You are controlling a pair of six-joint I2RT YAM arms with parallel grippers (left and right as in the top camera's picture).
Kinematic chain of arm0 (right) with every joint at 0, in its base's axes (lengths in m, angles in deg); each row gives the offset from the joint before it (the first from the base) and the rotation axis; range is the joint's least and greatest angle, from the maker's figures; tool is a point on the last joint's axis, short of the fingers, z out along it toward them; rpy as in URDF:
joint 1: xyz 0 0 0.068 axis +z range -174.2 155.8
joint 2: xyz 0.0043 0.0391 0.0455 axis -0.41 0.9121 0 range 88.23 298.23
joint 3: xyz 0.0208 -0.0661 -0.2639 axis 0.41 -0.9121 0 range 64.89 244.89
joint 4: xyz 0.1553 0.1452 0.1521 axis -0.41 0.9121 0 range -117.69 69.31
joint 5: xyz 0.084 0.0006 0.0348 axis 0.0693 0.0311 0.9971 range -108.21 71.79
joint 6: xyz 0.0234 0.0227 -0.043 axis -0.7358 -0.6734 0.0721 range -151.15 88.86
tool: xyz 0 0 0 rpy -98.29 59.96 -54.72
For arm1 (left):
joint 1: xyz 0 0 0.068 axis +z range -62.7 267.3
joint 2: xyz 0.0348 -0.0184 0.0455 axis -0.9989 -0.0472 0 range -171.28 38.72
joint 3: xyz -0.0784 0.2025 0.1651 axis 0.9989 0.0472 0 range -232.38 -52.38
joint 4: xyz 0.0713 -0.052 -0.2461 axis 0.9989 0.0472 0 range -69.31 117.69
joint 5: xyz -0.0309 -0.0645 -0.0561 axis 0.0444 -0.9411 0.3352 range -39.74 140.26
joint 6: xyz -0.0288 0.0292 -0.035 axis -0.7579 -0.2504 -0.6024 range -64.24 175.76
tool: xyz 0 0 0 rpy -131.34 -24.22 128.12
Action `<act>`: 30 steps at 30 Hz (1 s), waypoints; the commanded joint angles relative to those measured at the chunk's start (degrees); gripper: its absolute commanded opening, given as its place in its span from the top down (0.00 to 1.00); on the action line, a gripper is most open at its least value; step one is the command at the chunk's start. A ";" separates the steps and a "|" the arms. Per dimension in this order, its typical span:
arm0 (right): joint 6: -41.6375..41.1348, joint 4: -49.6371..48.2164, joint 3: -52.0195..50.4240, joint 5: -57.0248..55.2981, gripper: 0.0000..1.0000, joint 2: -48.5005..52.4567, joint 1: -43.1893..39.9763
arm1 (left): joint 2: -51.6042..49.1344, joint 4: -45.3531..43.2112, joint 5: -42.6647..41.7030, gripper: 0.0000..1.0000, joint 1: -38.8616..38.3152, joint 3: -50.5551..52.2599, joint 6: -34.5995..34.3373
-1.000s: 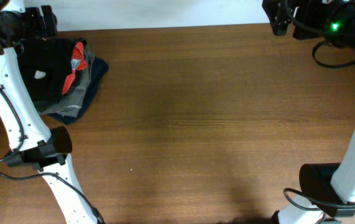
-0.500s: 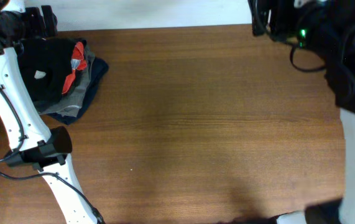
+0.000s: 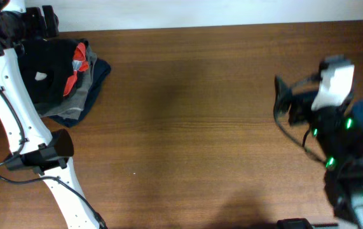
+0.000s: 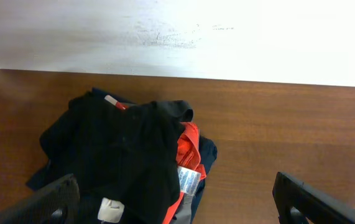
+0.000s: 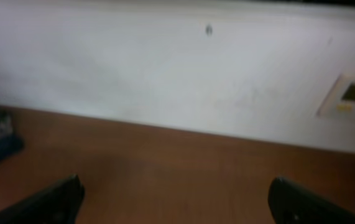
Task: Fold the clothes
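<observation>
Find the clothes (image 3: 67, 79) heaped at the far-left corner of the table (image 3: 187, 133): black on top, orange, grey and dark blue beneath. Treat the step as lifting one garment off the heap, with nothing yet spread out. Bring the left gripper (image 4: 174, 190), near the heap with fingers spread wide and grasping nothing, down on the black top layer alone. Pinch an edge rather than the bulk, so as not to drag the whole pile. Aim for the bare wood at the middle as the spreading spot. Keep the right gripper (image 5: 174, 193), likewise spread and empty, well apart on the right, ready for a second corner.

From overhead, read both arms and the broad bare middle. From the left wrist, pick out a white tag (image 4: 110, 210) and a label (image 4: 188, 180) in the heap. From the right wrist, blurred, catch only a sliver of the heap at the left edge, plus a wall plate (image 5: 354, 93).
</observation>
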 commanded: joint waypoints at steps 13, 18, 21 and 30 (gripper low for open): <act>0.09 -20.74 -49.48 10.34 0.01 -40.15 -4.39 | 0.90 -0.04 -0.76 0.01 0.04 0.37 0.33; 0.11 -20.74 -53.18 10.29 0.01 -43.54 -4.28 | 0.90 -0.04 -0.79 0.01 0.04 0.37 0.33; 0.09 -20.74 -55.17 10.34 0.02 -44.89 -4.28 | 0.90 -0.04 -0.76 0.01 0.04 0.37 0.33; 0.11 -23.17 -61.77 11.61 0.01 -47.80 -4.28 | 0.90 -0.04 -0.76 0.01 0.04 0.37 0.33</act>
